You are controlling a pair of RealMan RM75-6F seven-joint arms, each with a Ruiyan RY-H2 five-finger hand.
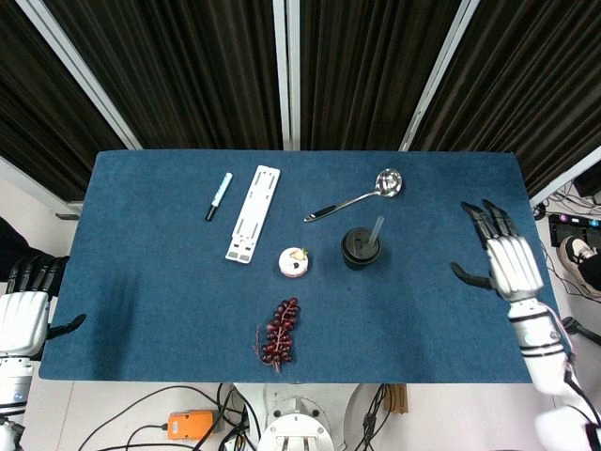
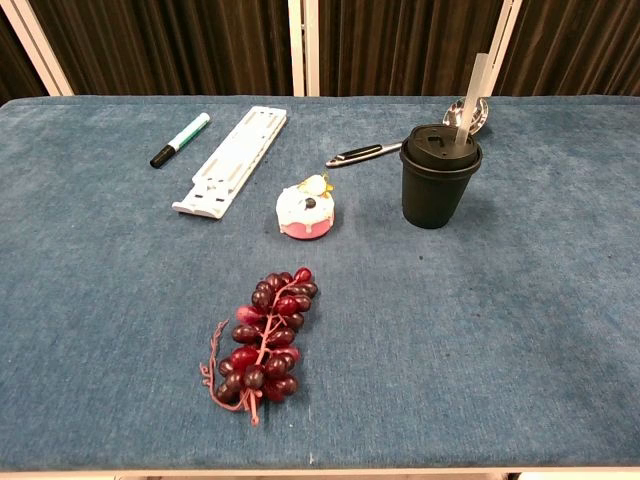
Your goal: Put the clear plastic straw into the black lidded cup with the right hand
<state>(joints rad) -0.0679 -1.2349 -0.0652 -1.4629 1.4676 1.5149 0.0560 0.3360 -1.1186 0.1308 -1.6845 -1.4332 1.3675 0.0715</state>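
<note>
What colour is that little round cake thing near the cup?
The cake is white on top, pink below; clearest in the chest view.

No legible text, label, brand, number or sign found in either view. The marker (image 2: 181, 139), the white slotted bar (image 2: 230, 160) and the black lidded cup (image 2: 438, 176) carry no readable markings; any fine print on them is too small to make out.
</note>
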